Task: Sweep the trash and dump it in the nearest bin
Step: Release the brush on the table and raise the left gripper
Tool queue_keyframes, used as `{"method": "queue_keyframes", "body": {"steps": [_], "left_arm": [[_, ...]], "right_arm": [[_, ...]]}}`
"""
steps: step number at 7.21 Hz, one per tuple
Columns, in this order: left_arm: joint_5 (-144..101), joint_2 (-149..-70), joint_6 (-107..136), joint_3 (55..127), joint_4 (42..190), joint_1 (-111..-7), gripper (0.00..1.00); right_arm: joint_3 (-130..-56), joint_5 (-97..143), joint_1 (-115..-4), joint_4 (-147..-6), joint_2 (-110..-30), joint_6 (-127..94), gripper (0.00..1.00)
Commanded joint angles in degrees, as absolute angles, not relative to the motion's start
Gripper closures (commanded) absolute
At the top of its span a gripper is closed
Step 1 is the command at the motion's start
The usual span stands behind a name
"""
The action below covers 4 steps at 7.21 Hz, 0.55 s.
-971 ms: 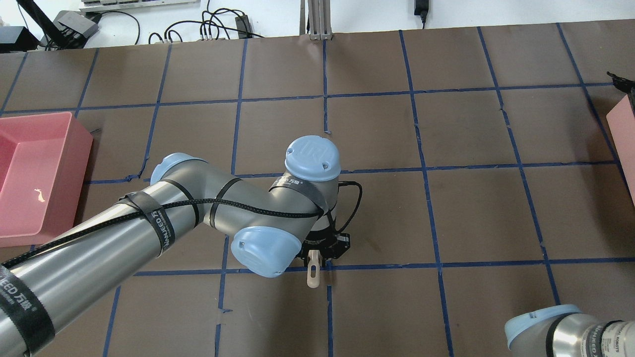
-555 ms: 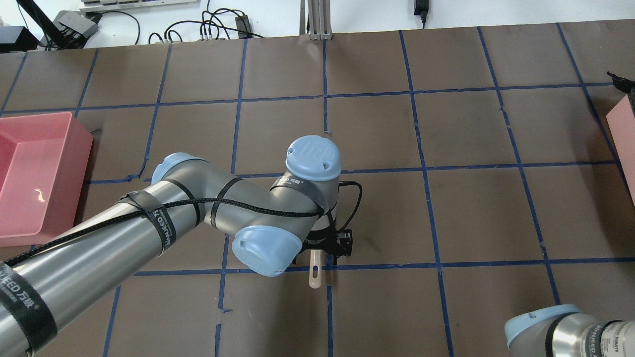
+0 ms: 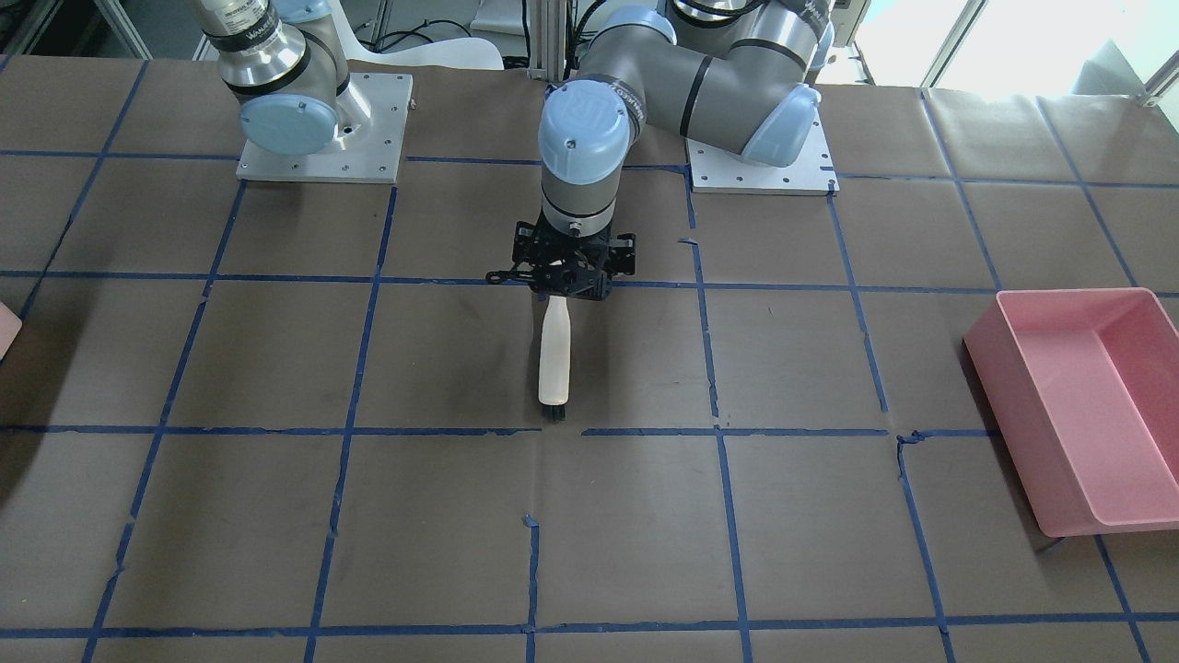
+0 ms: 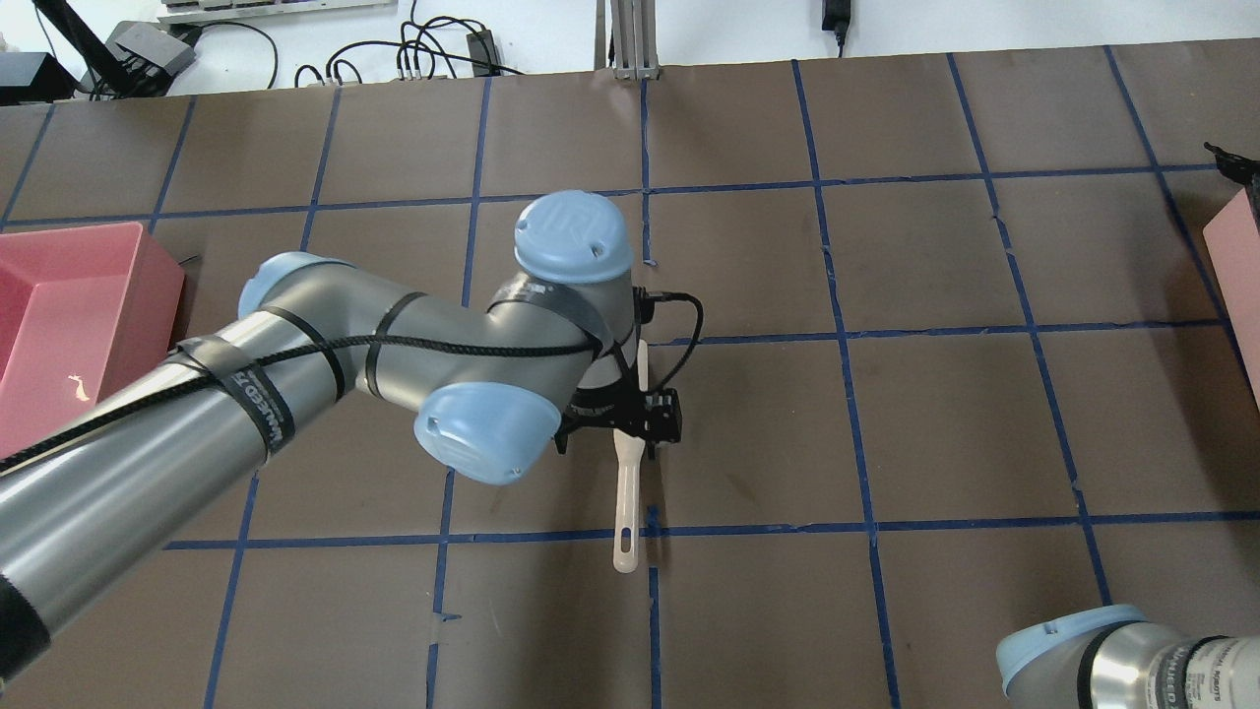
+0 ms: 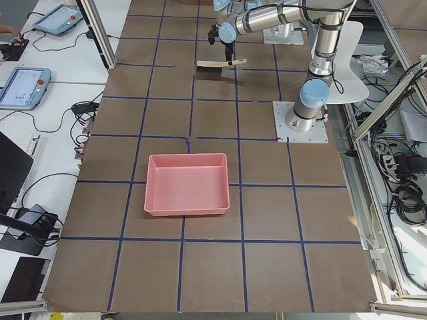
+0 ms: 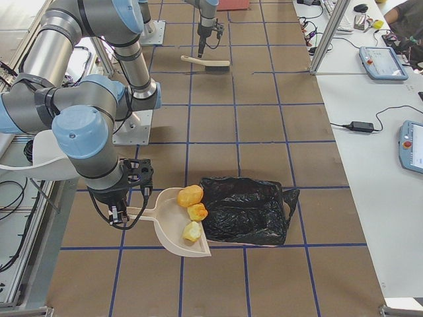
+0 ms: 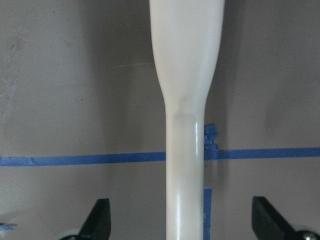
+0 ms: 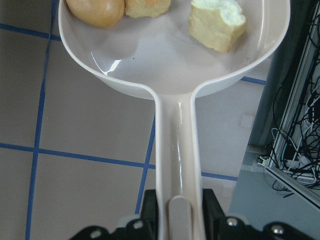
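Right gripper (image 8: 179,212): clamped on the end of the dustpan (image 8: 172,60) handle, at the tabletop's (image 3: 829,516) right end near the robot's edge; the pan is about level

Trash: all three pieces lie in the pan's bowl, the tan potato-shaped oval (image 6: 190,195), the orange-brown chunk (image 6: 197,212) and the pale greenish-white chunk (image 6: 192,231), bunched toward the lip

Black bag (image 6: 241,208): crumpled just beyond the pan's lip

Bin (image 4: 1238,266): only a pale pink corner shows at the tabletop's right end; whether the bag lies in it or over it I cannot tell

Brush (image 3: 554,359): flat on the middle of the tabletop, handle toward the robot, bristles away

Left gripper (image 3: 562,281): over the brush handle, fingers (image 7: 98,220) spread wide either side, touching nothing

Pink tub (image 3: 1041,387): far off at the left end

Step in hand: sweeping looks finished, dumping not yet done

Next move: the right arm should carry the pan level to the pink corner, get the lip past the rim, then tip it; tilting early would roll the oval out
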<state>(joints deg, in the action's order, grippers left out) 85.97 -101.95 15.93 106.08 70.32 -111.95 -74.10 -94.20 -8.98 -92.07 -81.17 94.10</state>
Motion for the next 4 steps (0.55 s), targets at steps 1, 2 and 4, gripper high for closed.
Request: {"method": "queue_keyframes", "body": {"steps": [1,2,4], "left_arm": [[85.87,-101.95,9.27,96.9,73.72,-104.18,0.0],[85.87,-102.48,4.7,92.51,77.92,-101.45,0.0],[85.96,-102.57,2.82,86.25,82.77,-95.56,0.0]], "right_arm": [[-73.48,-95.97,-9.67,-92.2,-81.04,94.13,0.91],[-73.48,-96.32,-10.28,-92.46,-81.04,94.04,0.91],[-73.48,-99.05,-11.86,-93.07,-80.95,94.13,0.91]]}}
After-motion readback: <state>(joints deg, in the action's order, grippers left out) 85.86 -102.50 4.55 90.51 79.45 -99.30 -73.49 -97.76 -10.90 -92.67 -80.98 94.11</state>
